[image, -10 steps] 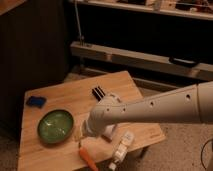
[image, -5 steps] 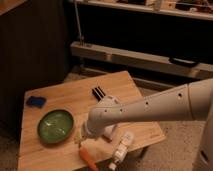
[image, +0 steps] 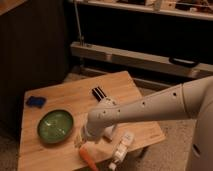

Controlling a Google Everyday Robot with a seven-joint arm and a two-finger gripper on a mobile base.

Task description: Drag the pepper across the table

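The pepper is a slim orange-red tapered thing lying near the front edge of the light-wood table. My white arm reaches in from the right and bends down over the table. The gripper is at the arm's low end, above the pepper's upper end without touching it, between the green bowl and the white bottle-like object.
A green bowl sits at the front left. A blue object lies at the left edge. A black object lies at mid table. A white bottle-like object lies by the front right edge. A metal shelf rail runs behind.
The arm has shifted slightly lower and toward the front edge; the pepper stays close to the same spot under the gripper.
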